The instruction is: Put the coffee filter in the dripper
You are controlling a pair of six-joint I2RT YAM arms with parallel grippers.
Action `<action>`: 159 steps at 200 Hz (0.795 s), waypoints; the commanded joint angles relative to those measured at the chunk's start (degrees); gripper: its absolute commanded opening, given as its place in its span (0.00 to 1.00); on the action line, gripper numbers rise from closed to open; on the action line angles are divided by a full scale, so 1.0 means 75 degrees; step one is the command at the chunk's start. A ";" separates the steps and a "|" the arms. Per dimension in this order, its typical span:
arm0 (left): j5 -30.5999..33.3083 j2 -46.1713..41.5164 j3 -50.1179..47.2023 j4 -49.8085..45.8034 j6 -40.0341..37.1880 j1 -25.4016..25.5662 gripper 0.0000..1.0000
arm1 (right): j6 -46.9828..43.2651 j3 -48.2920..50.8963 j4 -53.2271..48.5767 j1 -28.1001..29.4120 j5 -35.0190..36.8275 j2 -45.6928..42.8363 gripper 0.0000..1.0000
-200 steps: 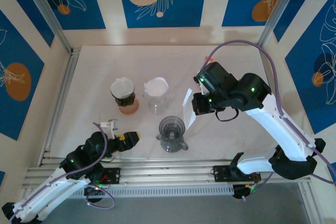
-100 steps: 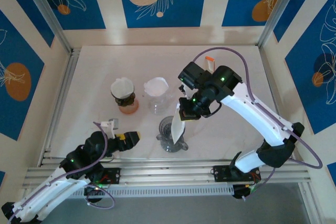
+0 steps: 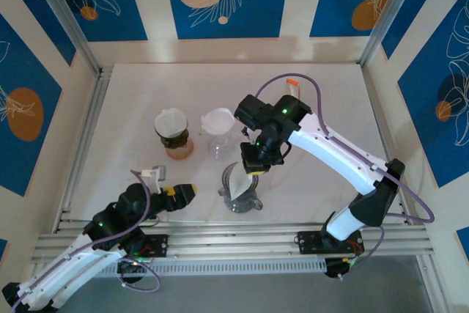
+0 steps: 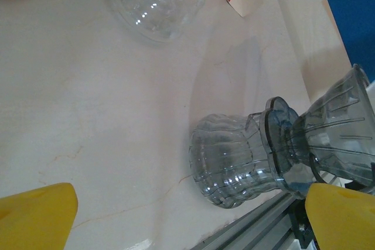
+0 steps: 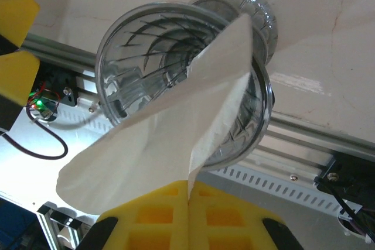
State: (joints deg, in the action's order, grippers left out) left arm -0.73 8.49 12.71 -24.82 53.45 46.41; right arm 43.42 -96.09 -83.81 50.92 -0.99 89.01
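1. The coffee filter (image 5: 176, 139) is thin white paper. I judge it almost weightless, floppy, and easy to crease or tear. It will sag wherever it is unsupported and could cling to a finger on release.
2. It looks folded flat rather than opened into a cone. The sensible hold is a light pinch at the upper edge or seam, with the pointed end free to drop in.
3. The right hand (image 5: 188, 194) has such a hold: its yellow fingers are pressed together on the filter's edge, with no gap between them.
4. The filter hangs slanted over the mouth of the dripper (image 5: 140, 51). Its wide end is above the dripper's far side, and its pointed end slants down toward the near side. It is still above the mouth and not seated against the ribbed wall.
5. The right arm arches in from the right of the dripper. Its wrist is bent downward, so the hand hangs just above the dripper's mouth.
6. The left hand (image 4: 191, 203) rests low over the tabletop (image 4: 99, 115) to the left of the dripper. Its fingers are spread wide and hold nothing, with the hand aimed towards the dripper's base.
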 commanded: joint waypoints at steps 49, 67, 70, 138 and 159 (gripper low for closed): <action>-0.0266 0.0126 0.0266 0.0487 -0.0189 0.0051 1.00 | 0.0012 0.0427 0.0310 0.0100 0.0774 -0.0177 0.30; -0.0288 0.0322 0.0394 0.0607 -0.0275 0.0047 1.00 | 0.0067 0.0419 0.0484 0.0152 0.1024 -0.0508 0.44; -0.0295 0.0369 0.0424 0.0644 -0.0281 0.0052 1.00 | 0.0076 0.0419 0.0516 0.0159 0.1058 -0.0564 0.45; -0.0488 0.1580 0.1053 0.1474 -0.0555 0.0050 1.00 | 0.0967 0.1516 0.1626 0.0898 0.2488 -0.1932 0.54; -0.0512 0.1824 0.1188 0.1595 -0.0610 0.0053 1.00 | 0.1484 0.2166 0.2061 0.1108 0.2808 -0.2480 0.55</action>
State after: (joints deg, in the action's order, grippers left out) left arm -3.20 20.75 19.05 -16.25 50.61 46.41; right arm 48.82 -84.44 -72.53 57.74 15.11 73.93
